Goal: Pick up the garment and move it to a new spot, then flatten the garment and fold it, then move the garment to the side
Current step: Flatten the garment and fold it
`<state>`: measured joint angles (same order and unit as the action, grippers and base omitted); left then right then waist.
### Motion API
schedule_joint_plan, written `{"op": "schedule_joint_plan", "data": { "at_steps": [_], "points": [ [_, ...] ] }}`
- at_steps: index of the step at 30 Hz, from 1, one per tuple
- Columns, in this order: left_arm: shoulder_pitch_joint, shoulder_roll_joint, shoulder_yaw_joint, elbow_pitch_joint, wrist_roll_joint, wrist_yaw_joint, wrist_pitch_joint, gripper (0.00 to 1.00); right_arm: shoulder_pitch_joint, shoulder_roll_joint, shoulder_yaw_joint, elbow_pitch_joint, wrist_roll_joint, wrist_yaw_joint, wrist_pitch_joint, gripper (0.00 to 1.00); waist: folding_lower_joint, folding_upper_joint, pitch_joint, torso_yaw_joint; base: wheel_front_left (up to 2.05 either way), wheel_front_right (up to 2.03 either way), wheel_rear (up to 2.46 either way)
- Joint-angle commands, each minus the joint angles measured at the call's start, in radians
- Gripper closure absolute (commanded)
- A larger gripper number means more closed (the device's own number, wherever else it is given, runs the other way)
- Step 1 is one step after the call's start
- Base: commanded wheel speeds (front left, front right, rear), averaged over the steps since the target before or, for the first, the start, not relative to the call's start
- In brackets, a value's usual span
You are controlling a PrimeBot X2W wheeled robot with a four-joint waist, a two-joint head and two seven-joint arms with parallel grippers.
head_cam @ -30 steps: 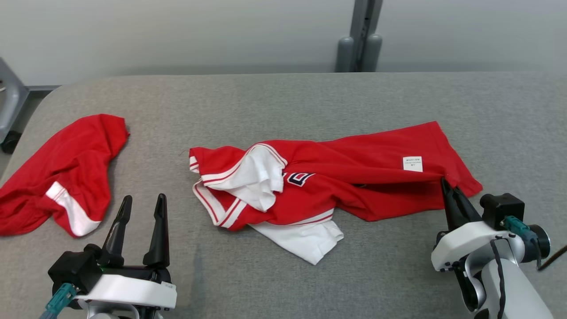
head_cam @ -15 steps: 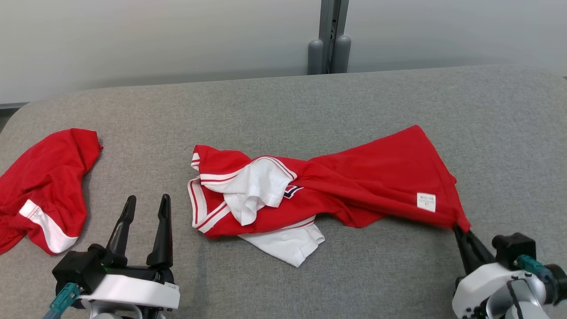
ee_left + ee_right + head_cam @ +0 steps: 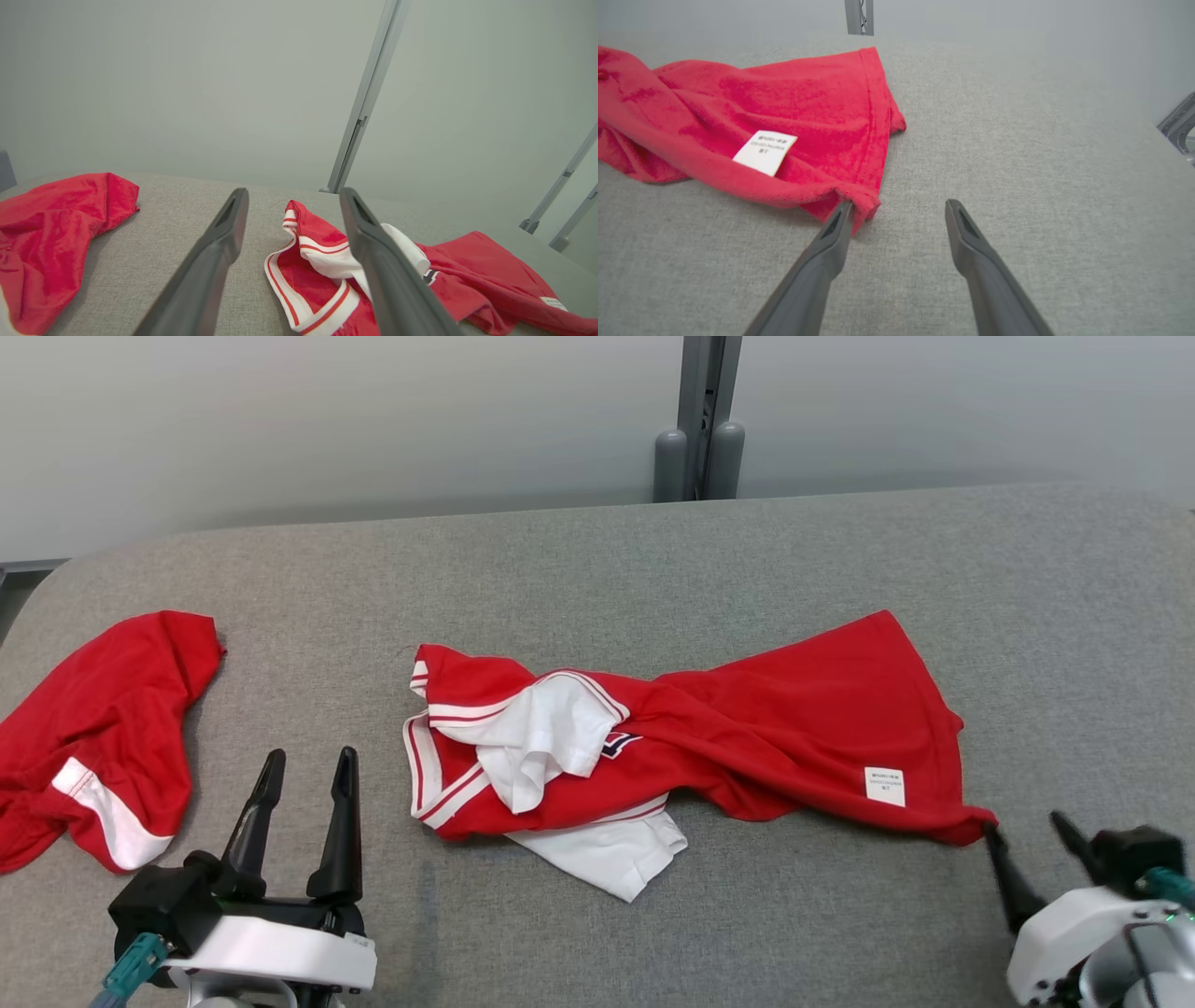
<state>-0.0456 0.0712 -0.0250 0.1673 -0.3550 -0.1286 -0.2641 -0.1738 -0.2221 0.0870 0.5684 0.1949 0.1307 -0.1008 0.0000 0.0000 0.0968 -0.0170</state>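
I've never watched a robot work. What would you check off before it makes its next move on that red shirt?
1. Right jaws open: ok.
2. Right jaws clear of the shirt: cannot tell; its corner lies against one finger.
3. Left jaws open and empty: ok.
4. Shirt flat: not ok; it is twisted at the middle and the white sleeve is bunched.
5. Shirt wholly on the table: not yet; that corner is still raised.
6. Other red garment apart from the shirt: ok; it lies at the table's left end.
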Motion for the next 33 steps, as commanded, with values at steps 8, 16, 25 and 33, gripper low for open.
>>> {"op": "schedule_joint_plan", "data": {
  "at_steps": [8,16,25,33],
  "points": [
    [0.007,0.023,-0.055,-0.012,-0.002,-0.002,0.048,0.00,0.045,0.041,-0.170,-0.276,-0.087,0.000,-0.047,0.00,0.0000,0.0000,-0.013,-0.020,0.00,0.00,0.00],
    [-0.006,0.035,-0.114,-0.049,-0.010,-0.002,0.113,0.00,0.078,0.148,-0.195,-0.476,-0.123,0.000,-0.126,0.00,0.0000,0.0000,-0.005,-0.035,0.00,0.00,0.00],
    [-0.071,0.068,-0.297,0.029,0.022,0.003,0.285,0.00,0.058,0.170,-0.116,-0.431,-0.096,0.000,-0.163,0.00,0.0000,0.0000,-0.002,-0.053,0.00,0.00,0.00],
    [-0.156,0.071,-0.319,0.133,0.062,0.036,0.356,0.00,0.038,0.170,-0.089,-0.405,-0.077,0.000,-0.166,0.00,0.0000,0.0000,0.011,-0.078,0.00,0.00,0.00]
  ]
}}
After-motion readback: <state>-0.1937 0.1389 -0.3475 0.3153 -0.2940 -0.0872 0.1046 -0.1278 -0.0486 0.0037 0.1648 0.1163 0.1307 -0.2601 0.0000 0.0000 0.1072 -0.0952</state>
